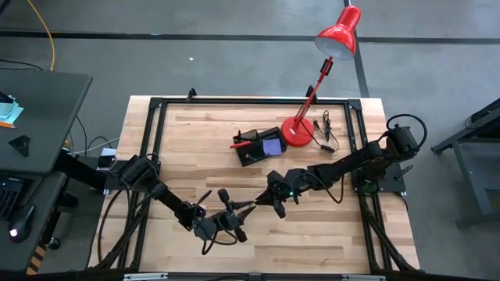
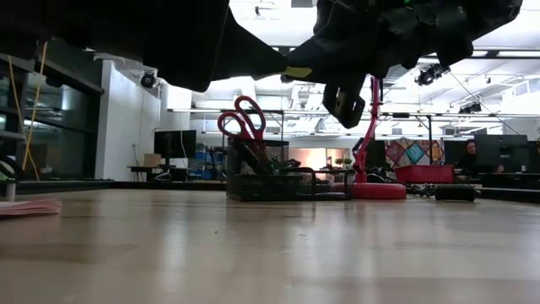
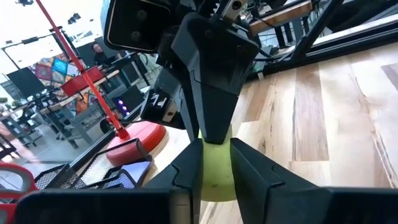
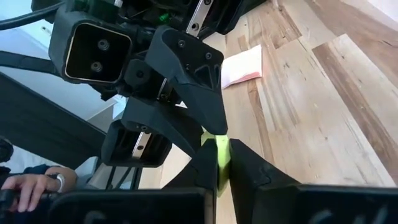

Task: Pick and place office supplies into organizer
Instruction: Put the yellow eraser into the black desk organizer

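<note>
Pale wood planks fill the table (image 1: pixel 219 140) you see from above; your left arm reaches in from the left edge, bent low, its gripper (image 1: pixel 234 211) near the front middle; your right arm stretches from the right rail, its gripper (image 1: pixel 266 201) just beside the left one, tips meeting. The organizer (image 1: pixel 258 145) sits toward the back, touching the lamp (image 1: pixel 301 125) base; scissors (image 1: pixel 244 143) lie across its left part, a purple pad (image 1: pixel 273 146) in its right part.

From table height, both arms hang dark overhead, clear of the wood; a yellow piece (image 2: pixel 297 73) shows between them; the scissors' red handles (image 2: pixel 243 118) stand up out of the mesh organizer (image 2: pixel 270 173); a pink pad (image 2: pixel 27 207) lies at the far left on the table.

Through the left wrist, your fingers (image 3: pixel 258 174) stand narrow, pinching the yellow piece (image 3: pixel 214 168); the right gripper (image 3: pixel 213 134) comes straight at it, nose to nose, its tips down on the same piece.

Through the right wrist, your fingers (image 4: pixel 249 168) are closed tight on the thin yellow piece (image 4: pixel 220 155); the left gripper (image 4: pixel 211 127) holds its other end; the pink pad (image 4: pixel 242 65) lies flat beyond; a person's hand (image 4: pixel 31 186) shows past the table edge.
</note>
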Controlling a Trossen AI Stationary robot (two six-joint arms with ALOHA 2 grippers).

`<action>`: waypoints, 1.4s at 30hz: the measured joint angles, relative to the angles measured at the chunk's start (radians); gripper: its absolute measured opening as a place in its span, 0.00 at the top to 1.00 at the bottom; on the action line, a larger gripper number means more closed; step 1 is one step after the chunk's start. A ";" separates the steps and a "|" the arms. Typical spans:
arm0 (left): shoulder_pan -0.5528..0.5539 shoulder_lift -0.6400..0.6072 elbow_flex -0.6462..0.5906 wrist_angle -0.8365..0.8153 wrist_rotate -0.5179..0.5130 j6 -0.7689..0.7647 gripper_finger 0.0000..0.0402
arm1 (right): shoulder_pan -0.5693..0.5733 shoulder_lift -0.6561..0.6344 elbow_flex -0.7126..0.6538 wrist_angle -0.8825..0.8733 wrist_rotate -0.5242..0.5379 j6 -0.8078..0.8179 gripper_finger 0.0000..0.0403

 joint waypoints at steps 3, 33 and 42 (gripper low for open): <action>-0.002 0.000 0.000 0.001 -0.027 0.005 0.81 | -0.001 0.000 0.001 -0.001 0.006 -0.014 0.97; -0.275 -0.001 0.000 -0.017 -0.306 -0.205 0.61 | -0.296 0.002 -0.001 -0.182 0.086 -0.230 0.98; -0.275 -0.001 0.000 -0.016 -0.308 -0.206 0.61 | -0.395 0.002 -0.001 -0.180 0.077 -0.265 0.98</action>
